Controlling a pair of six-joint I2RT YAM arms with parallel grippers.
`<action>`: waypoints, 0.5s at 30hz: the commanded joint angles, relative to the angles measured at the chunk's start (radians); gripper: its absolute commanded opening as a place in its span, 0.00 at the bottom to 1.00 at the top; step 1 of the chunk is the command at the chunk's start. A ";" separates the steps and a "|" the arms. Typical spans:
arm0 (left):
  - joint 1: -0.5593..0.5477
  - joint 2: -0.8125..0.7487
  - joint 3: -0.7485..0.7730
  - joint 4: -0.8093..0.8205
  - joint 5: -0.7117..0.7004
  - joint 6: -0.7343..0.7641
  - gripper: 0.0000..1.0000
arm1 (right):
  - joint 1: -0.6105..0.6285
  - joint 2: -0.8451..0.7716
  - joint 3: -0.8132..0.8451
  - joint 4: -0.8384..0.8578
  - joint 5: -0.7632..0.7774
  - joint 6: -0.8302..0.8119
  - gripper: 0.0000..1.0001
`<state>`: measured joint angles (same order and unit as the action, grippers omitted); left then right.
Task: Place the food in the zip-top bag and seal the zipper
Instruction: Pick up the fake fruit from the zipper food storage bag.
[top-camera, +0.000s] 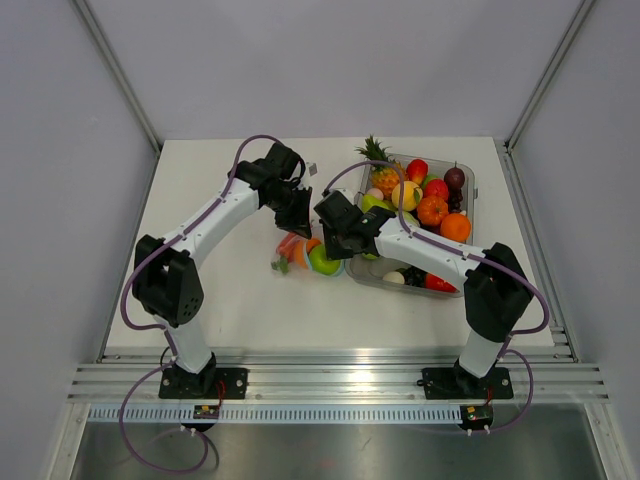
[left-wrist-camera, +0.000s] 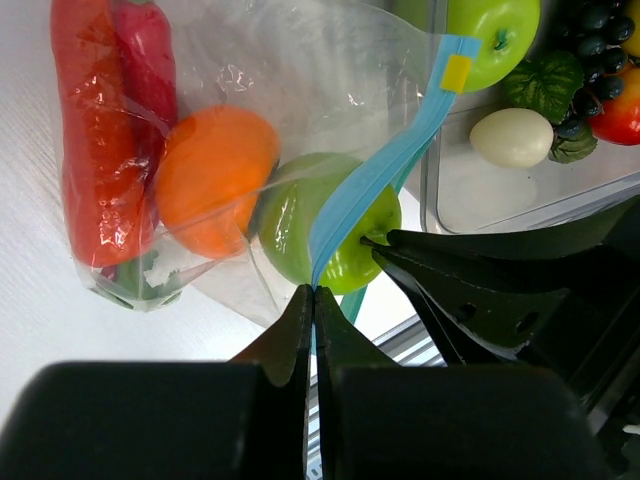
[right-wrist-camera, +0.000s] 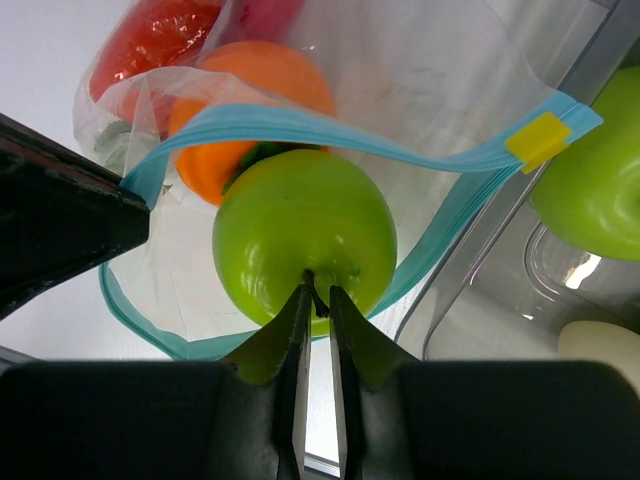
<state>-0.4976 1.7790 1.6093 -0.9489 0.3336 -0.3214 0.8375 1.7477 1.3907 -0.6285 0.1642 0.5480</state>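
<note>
The clear zip-top bag (top-camera: 296, 252) lies on the table between both arms. Inside it are the red chili pepper (left-wrist-camera: 95, 150) and the orange piece (left-wrist-camera: 215, 175). My left gripper (left-wrist-camera: 314, 290) is shut on the light-blue zipper (left-wrist-camera: 390, 160), lifting that edge of the mouth. A green apple (right-wrist-camera: 300, 230) sits in the open mouth, between the two blue strips. My right gripper (right-wrist-camera: 317, 290) is at the apple's top. Its jaws stand a narrow gap apart with the apple's stem between the tips. A yellow tab (right-wrist-camera: 537, 138) marks the zipper's far end.
A rigid clear tray (top-camera: 473, 182) stands right of the bag, holding a pineapple (top-camera: 379, 166), more apples, oranges and other toy fruit. Its near wall (left-wrist-camera: 432, 190) almost touches the bag's mouth. A metal rail (top-camera: 320, 372) runs along the table's near edge.
</note>
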 joint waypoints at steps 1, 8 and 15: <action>0.004 -0.049 -0.003 0.021 0.025 0.001 0.00 | -0.008 -0.040 0.011 0.032 0.006 0.007 0.17; 0.004 -0.050 -0.008 0.021 0.022 0.002 0.00 | -0.006 -0.048 0.030 0.027 0.012 -0.005 0.00; 0.005 -0.046 -0.011 0.027 0.025 0.001 0.00 | -0.008 -0.095 0.047 0.009 0.041 -0.014 0.00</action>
<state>-0.4976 1.7733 1.6093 -0.9485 0.3340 -0.3214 0.8375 1.7279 1.3922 -0.6243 0.1680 0.5457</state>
